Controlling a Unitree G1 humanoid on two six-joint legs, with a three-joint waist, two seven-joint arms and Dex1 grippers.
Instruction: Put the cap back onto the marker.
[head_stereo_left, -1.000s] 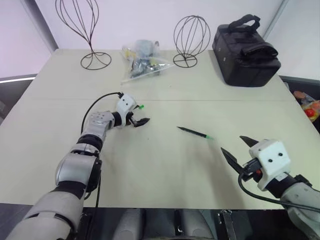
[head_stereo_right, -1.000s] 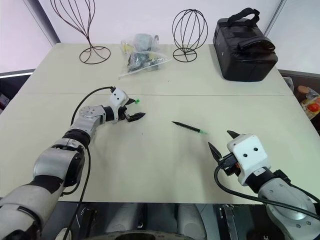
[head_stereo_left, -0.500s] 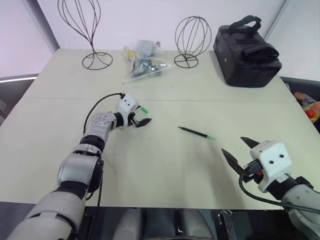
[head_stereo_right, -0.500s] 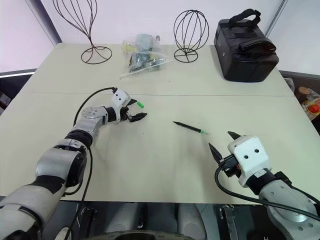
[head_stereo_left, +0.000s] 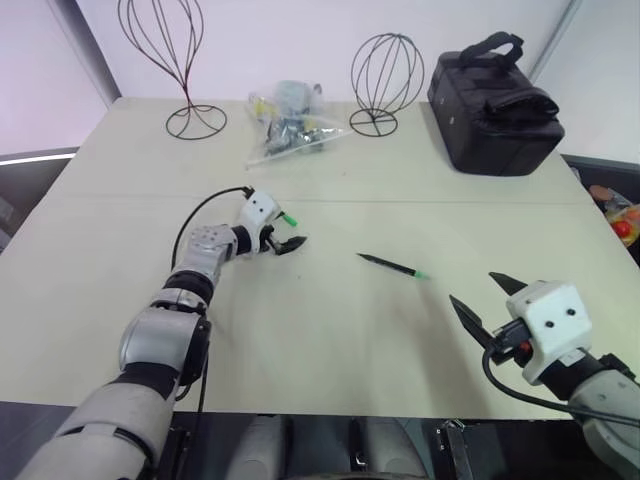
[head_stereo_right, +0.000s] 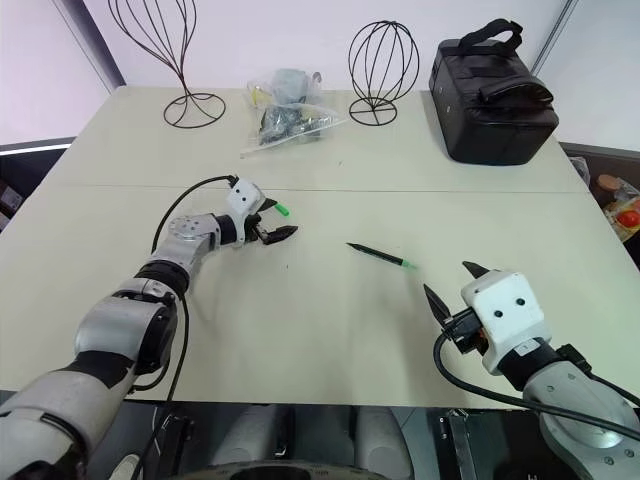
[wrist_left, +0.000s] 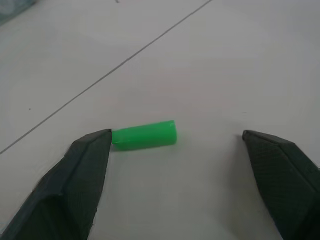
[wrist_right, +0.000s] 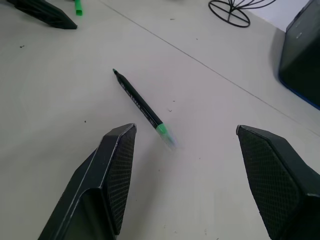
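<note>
The marker (wrist_right: 140, 106) lies on the table (wrist_right: 60, 95) beyond the spread right claw (wrist_right: 197, 150).

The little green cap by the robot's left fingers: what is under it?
The cap lies on its side on the bare pale table, between the open left fingers. Nothing else shows beneath it; the contact patch itself is hidden.

This looks like a lab or test room: a plain pale surface (head_stereo_left: 330, 330) set against bare white walls. Staged props sit along its far edge: two wire stands (head_stereo_left: 384, 82), with a clear bag of oddments (head_stereo_left: 288, 125) between them, and beside them a black case (head_stereo_left: 495, 115).
</note>
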